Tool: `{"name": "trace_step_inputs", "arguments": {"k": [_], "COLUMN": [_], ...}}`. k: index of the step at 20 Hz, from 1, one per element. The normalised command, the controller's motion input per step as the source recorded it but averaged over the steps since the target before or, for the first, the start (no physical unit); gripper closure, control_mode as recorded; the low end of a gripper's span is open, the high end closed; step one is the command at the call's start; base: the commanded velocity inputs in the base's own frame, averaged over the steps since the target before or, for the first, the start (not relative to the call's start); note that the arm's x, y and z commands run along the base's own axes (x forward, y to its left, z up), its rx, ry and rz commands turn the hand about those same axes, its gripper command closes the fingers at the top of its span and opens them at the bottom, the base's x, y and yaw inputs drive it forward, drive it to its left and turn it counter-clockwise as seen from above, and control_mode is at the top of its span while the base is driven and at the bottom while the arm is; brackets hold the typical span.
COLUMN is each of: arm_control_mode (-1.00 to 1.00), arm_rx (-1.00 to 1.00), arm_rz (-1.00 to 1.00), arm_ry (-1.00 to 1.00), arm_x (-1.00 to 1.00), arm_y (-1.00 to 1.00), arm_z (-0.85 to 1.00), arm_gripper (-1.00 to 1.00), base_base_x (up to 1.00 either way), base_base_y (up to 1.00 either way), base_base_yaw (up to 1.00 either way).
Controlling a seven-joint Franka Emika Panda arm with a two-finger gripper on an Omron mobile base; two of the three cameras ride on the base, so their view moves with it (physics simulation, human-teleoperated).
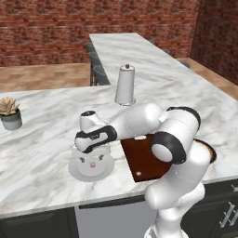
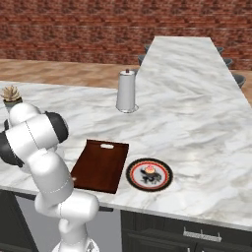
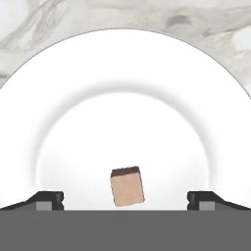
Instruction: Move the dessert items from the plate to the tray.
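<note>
The end effector (image 3: 125, 198) hovers wide open over the white plate (image 3: 73, 108), the tan morsel (image 3: 127, 186) between its fingertips. The morsel sits skewed, so closing could nudge it sideways instead of pinching it.

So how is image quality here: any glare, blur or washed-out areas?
Hand view: the white plate is nearly blown out, only a soft grey ring marking its well; the tan morsel stays sharp. Left base view: the arm shades the plate. Right base view: even light, no glare; the cupcake is small but readable.
</note>
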Motion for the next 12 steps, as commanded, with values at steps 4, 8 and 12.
{"name": "trace_step_inputs", "arguments": {"k": [4,8,12], "arm_control_mode": [-1.00,-1.00,-1.00], "arm_rx": [0.00,0.00,0.00], "arm_rz": [0.00,0.00,0.00], "arm_ry": [0.00,0.00,0.00], "arm_x": [0.06,0.04,0.00], "arm_y": [0.00,0.00,0.00], "arm_z": [-0.17,-0.05,-0.16], "arm_gripper": [-1.00,-1.00,-1.00], "base_base_x": [0.00,0.00,0.00], "base_base_y": [0.00,0.00,0.00], "base_base_yaw": [0.00,0.00,0.00]}}
